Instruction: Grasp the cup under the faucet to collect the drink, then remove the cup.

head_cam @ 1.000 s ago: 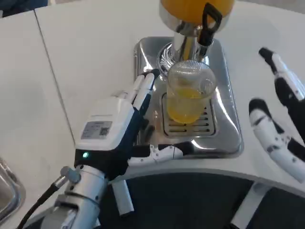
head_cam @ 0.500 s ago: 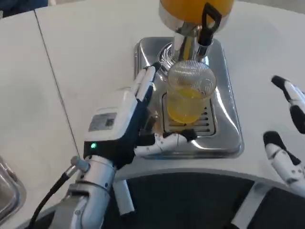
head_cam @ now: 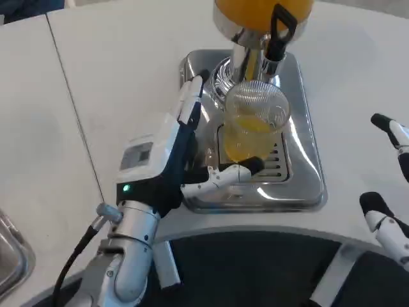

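Nearest the camera, the left hand (head_cam: 172, 160) reaches over the rim of the steel drip tray (head_cam: 307, 147), spread wide and holding nothing: the long fingers (head_cam: 190, 102) point up the cup's left side and the thumb (head_cam: 223, 176) crosses low in front of it. Whether either touches the cup cannot be told. At the right edge the right hand (head_cam: 390, 185) hangs above the table, fingers apart and empty, well clear of the tray.

The cup (head_cam: 254, 121), clear and ribbed, stands upright on the tray's grate, directly under the faucet (head_cam: 276, 43), with orange drink filling its lower part. Filling looks done or nearly so, and the step in hand appears to be the grasp before removal. The next move calls for closing fingers and thumb evenly around the cup, then drawing it out level, since a thin cup may buckle or spill.

Beyond stands the dispenser (head_cam: 262, 13) with its orange tank. The white table (head_cam: 115, 57) shows a seam on the left.
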